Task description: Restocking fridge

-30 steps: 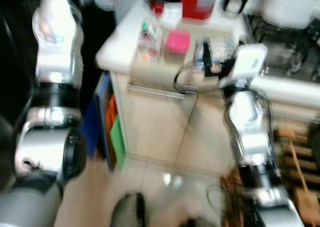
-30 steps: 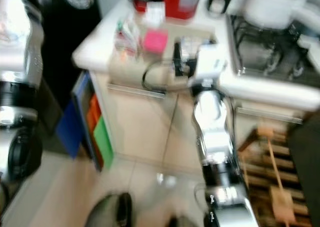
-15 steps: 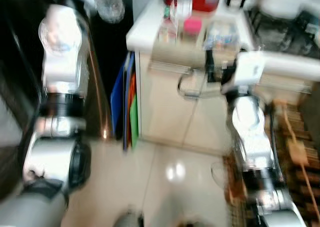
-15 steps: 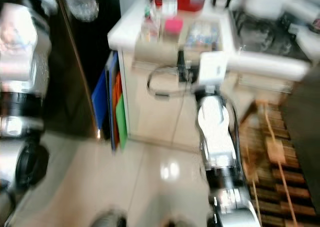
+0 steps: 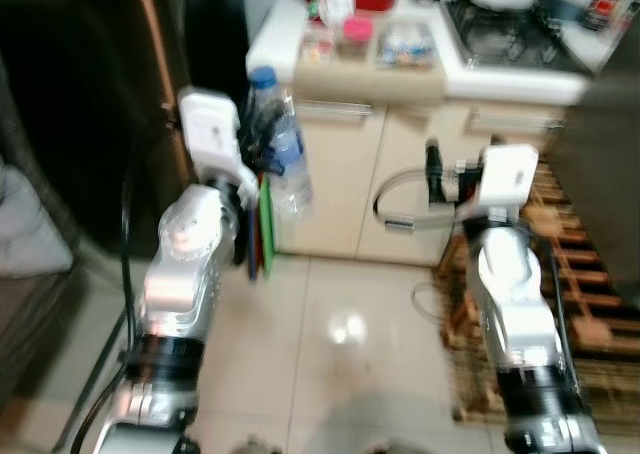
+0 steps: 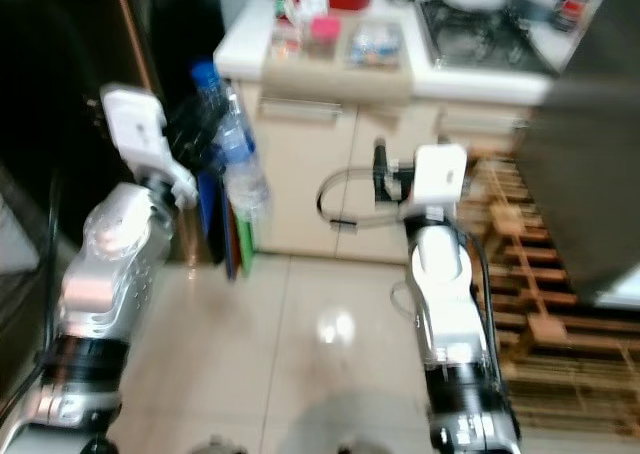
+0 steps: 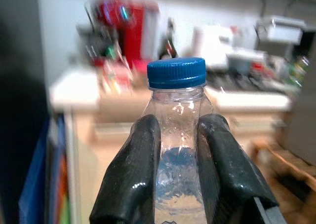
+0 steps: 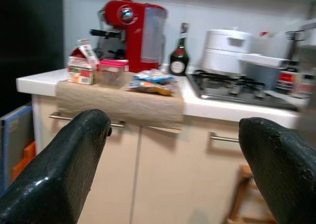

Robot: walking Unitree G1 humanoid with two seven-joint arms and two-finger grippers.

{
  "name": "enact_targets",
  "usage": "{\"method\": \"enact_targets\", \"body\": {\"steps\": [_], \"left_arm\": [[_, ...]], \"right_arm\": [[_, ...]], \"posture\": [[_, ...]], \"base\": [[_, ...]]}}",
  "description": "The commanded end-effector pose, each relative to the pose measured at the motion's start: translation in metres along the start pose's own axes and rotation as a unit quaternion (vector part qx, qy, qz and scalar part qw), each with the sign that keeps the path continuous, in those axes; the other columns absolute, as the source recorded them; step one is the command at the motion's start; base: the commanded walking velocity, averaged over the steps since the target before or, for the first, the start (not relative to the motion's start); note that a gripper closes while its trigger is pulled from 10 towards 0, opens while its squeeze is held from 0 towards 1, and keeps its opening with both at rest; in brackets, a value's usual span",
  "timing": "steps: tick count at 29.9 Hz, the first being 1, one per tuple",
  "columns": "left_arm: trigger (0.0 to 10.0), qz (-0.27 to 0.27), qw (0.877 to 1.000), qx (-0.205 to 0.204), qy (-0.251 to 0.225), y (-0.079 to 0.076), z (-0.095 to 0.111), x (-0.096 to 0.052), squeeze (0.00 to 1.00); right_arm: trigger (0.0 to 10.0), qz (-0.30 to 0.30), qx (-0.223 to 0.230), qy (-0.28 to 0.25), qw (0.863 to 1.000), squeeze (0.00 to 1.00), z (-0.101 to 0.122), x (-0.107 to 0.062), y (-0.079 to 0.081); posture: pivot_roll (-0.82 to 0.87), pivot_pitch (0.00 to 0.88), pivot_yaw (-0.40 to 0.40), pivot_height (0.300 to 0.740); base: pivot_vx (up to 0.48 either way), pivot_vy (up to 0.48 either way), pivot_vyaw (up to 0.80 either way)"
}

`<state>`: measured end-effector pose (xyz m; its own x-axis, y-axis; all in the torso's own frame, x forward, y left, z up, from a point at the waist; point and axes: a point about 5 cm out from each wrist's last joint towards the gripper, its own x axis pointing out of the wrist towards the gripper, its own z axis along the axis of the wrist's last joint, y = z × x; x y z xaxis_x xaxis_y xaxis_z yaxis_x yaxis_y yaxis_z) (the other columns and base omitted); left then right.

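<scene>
**A:** Status on the restock?

**B:** Left gripper (image 7: 174, 150) has its jaws pinching a water bottle (image 7: 177, 135) just under the neck, one finger each side. Blue cap (image 7: 176, 72) on. Bottle upright, centre of the left wrist frame; in the left eye view it sits upper left of centre, held out ahead of the left arm.

**A:** Contents?

**B:** Clear plastic. Fill level is hard to read, too much blur to call.

**A:** Right side?

**B:** Right gripper (image 8: 173, 165) has its jaws spread wide and holds nothing. Through the gap: cream cabinet fronts, with the worktop (image 8: 37, 81) above.

**A:** What's on the worktop?

**B:** Small carton (image 8: 81, 62), pink-lidded tub (image 8: 112, 71) and a loose packet (image 8: 150, 82) lined up on a tan runner. Tub looks clear but its contents are unreadable. Behind them: red coffee machine (image 8: 132, 34), dark bottle (image 8: 178, 50), white cooker (image 8: 228, 49) by the hob. In the eye views all of that is along the top edge, centre to right.

**A:** Fridge?

**B:** Can't identify one. Dark area with a copper-coloured edge at upper left of the eye views; not confirmable as the fridge.

**A:** Progress?

**B:** My read: early-to-mid. One item in hand, not placed anywhere. Left: carry it to the fridge, shelve it, then fetch whatever else goes in.
</scene>
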<state>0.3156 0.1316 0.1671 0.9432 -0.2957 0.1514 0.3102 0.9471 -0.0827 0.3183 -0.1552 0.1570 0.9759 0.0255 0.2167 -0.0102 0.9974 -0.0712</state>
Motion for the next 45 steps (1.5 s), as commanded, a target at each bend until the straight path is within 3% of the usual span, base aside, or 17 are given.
{"method": "enact_targets", "body": {"steps": [1,5,9,18,27,35,45], "left_arm": [[10.0,-0.007,1.000,-0.005,-0.002,-0.004,0.001,-0.003,0.00],[10.0,0.001,1.000,-0.011,0.020,-0.002,-0.011,-0.007,0.00],[10.0,-0.004,1.000,-0.017,0.024,-0.004,-0.008,-0.011,0.00],[10.0,-0.016,1.000,-0.022,0.010,-0.007,-0.003,-0.011,0.00],[10.0,-0.043,0.999,-0.009,0.011,-0.013,-0.002,-0.012,0.00],[10.0,-0.058,0.998,0.002,0.016,-0.013,-0.004,-0.011,0.00],[10.0,-0.088,0.996,0.008,0.018,-0.018,-0.004,-0.002,0.00]], "right_arm": [[10.0,0.000,-0.015,0.018,1.000,0.00,-0.006,-0.002,-0.002],[10.0,0.014,-0.016,0.034,0.999,0.00,-0.013,-0.004,0.002],[10.0,0.013,-0.033,0.048,0.998,0.00,-0.018,-0.002,0.000],[10.0,0.017,-0.026,0.057,0.998,0.00,-0.022,-0.005,0.002],[10.0,0.044,-0.011,0.054,0.997,0.00,-0.024,-0.013,0.006],[10.0,0.034,-0.021,0.068,0.997,0.00,-0.032,-0.020,0.002],[10.0,-0.001,-0.036,0.079,0.996,0.00,-0.037,-0.019,-0.010]], "posture": [[-0.12,0.000,0.017,0.740],[-0.11,0.000,0.008,0.740],[-0.11,0.000,0.010,0.740],[-0.13,0.000,0.029,0.740],[-0.14,0.000,0.037,0.740],[-0.13,0.000,0.043,0.716],[-0.13,0.000,0.037,0.716]], "base": [[0.000,-0.450,0.00],[0.000,-0.450,0.00],[0.000,-0.450,0.00],[0.000,-0.447,0.00],[0.000,0.000,-0.23],[0.000,0.412,-0.49],[0.000,0.000,-0.53]]}}
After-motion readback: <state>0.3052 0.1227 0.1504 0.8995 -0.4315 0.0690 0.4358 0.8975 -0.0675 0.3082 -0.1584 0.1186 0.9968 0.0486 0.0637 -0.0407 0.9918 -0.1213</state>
